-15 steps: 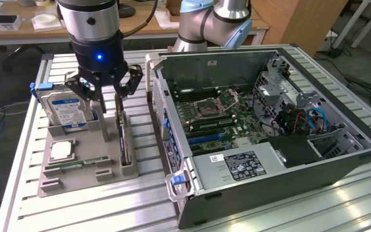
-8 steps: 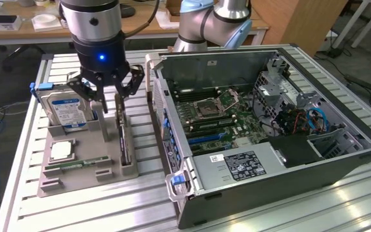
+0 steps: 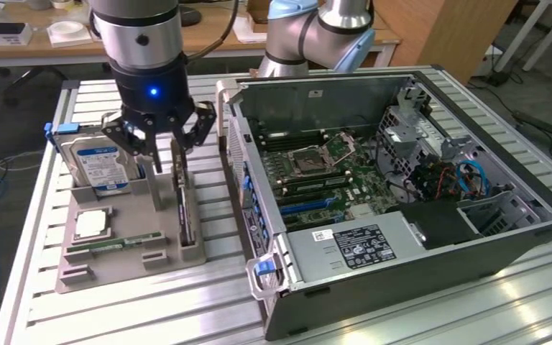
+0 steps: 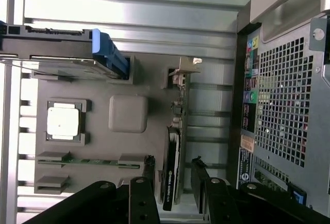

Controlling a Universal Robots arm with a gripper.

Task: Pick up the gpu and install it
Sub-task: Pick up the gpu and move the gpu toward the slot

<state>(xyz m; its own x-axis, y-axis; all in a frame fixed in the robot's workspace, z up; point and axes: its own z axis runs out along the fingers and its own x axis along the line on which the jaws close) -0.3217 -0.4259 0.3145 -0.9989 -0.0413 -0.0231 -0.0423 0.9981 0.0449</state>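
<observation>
The gpu [image 3: 186,215] stands on edge as a thin dark strip in a slot of the grey parts tray [image 3: 132,208], on the side nearest the computer case. In the wrist view the gpu [image 4: 178,110] runs lengthwise between my two black fingertips [image 4: 148,164]. My gripper [image 3: 169,169] is open and low over the card's far end, one finger on each side and neither pressing on it. The gripper [image 4: 173,162] holds nothing.
On the tray are a hard drive with a blue-white label [image 3: 98,165], a square processor [image 3: 92,224] and a green memory stick [image 3: 113,244]. The open computer case [image 3: 506,237] with its motherboard [image 3: 333,172] lies on the exterior view's right, close beside the tray. A slatted metal table [image 3: 209,302] lies underneath.
</observation>
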